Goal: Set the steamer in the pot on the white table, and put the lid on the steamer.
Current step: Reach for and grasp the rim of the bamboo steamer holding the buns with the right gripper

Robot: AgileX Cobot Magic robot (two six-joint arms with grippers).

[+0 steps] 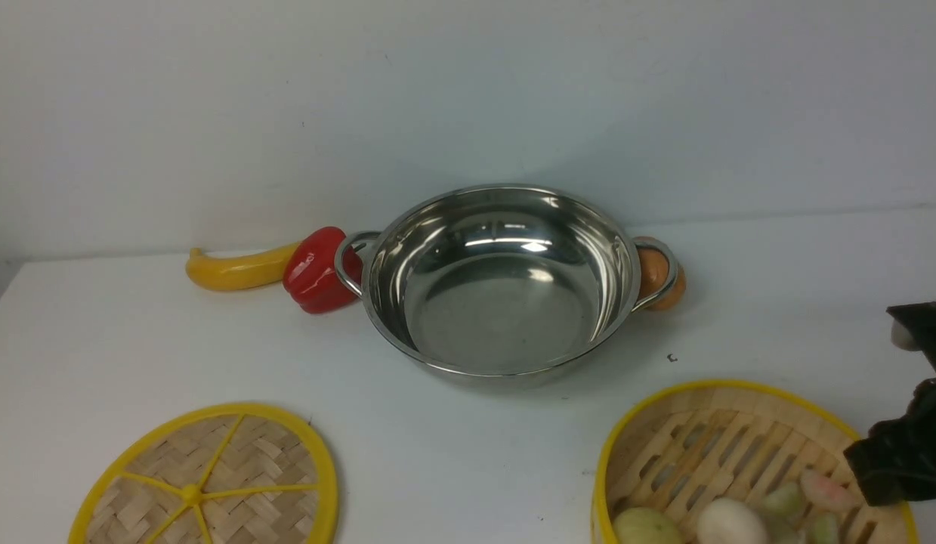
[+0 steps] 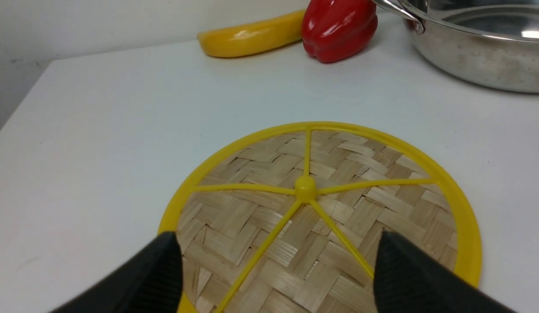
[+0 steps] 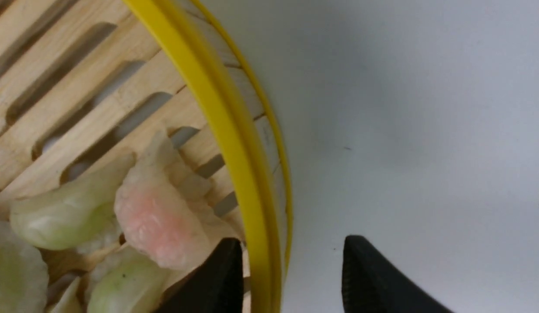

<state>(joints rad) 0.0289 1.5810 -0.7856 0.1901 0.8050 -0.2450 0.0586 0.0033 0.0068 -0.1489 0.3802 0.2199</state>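
Observation:
The shiny steel pot [image 1: 498,279] stands empty at the middle of the white table [image 1: 468,453]. The lid [image 1: 211,483], a woven disc with a yellow rim and spokes, lies flat at the front left. My left gripper [image 2: 276,234] is open well above the table, on the near side of the lid [image 2: 321,208]; it is out of the front view. The steamer [image 1: 739,453] sits at the front right and holds several dumplings [image 1: 724,521]. My right gripper [image 3: 293,242] is open and straddles the steamer's yellow rim [image 3: 225,130], one finger inside, one outside. It also shows in the front view [image 1: 883,472].
A yellow squash-like toy [image 1: 237,270] and a red pepper [image 1: 316,270] lie against the pot's left handle. An orange round thing [image 1: 660,276] sits behind the right handle. The pepper [image 2: 339,28] and pot [image 2: 482,52] lie beyond the lid. A wall closes the back.

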